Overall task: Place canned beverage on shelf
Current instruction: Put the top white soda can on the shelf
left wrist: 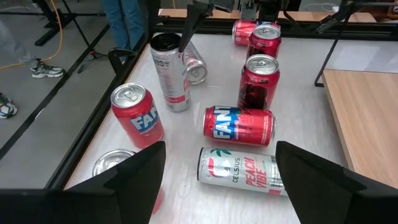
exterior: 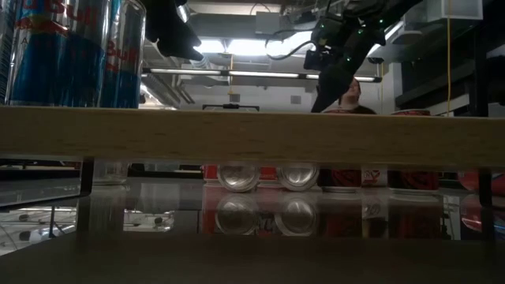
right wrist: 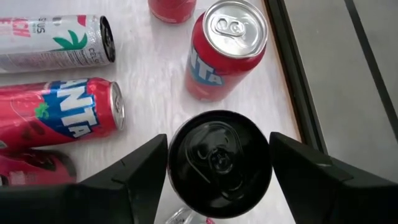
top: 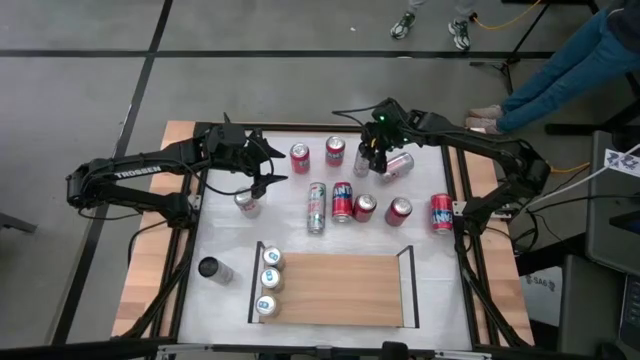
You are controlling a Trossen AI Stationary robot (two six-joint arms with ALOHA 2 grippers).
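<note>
The right gripper (top: 368, 160) is hanging over the far side of the table (top: 430, 255). Its two fingers (right wrist: 134, 174) are spread apart, one on each side of a can with a black top (right wrist: 219, 163). The fingers are sitting very close to the can's sides, but it is hard to tell whether they are touching it. This can is standing up, silver with a pink stripe. Just beside it a silver can (top: 398, 162) is lying on its side. A red can (right wrist: 225, 50) is standing near it, close to the table's edge. Another red can (right wrist: 59, 115) is lying down nearby, and a white can (right wrist: 53, 42) is lying past that one.

The left gripper (top: 262, 165) is hovering over the far left part of the table with its fingers spread wide and nothing between them. A silver can (top: 247, 203) is standing just under it.

The shelf (top: 335, 290) is lying at the near side of the table, well apart from both grippers. Three cans (top: 268, 281) are standing in a row along its left end. A black can (top: 208, 268) is standing to the left of the shelf.
</note>
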